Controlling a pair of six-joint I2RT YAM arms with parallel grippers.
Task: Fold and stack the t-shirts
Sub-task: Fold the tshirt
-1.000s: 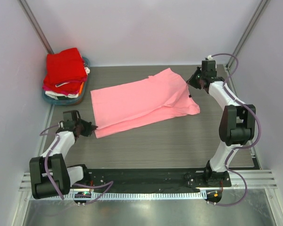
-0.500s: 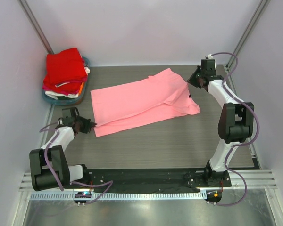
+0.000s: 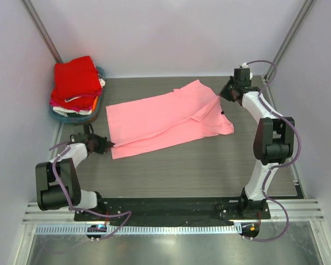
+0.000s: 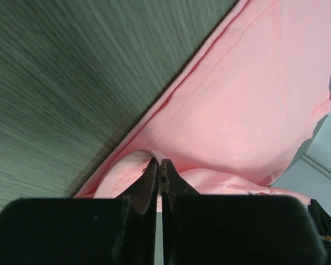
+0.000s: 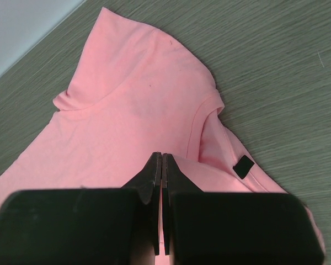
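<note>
From above, the pink t-shirt (image 3: pixel 165 118) lies partly lifted mid-table, my left gripper (image 3: pixel 106 146) at its 8 o'clock corner, my right gripper (image 3: pixel 223 95) at 2 o'clock; left wrist: fingers (image 4: pixel 150 182) pinching its hem; right wrist: fingers (image 5: pixel 149 178) pinching cloth, black label (image 5: pixel 243 166) at their 3 o'clock.

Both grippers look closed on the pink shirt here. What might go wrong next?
1. The left gripper pinches only the corner edge of the light pink cloth t-shirt, so the cloth may slip out on lifting.
2. The right gripper is shut where the cloth lies overlapped and may hold just the top layer, letting the fold come apart.
</note>
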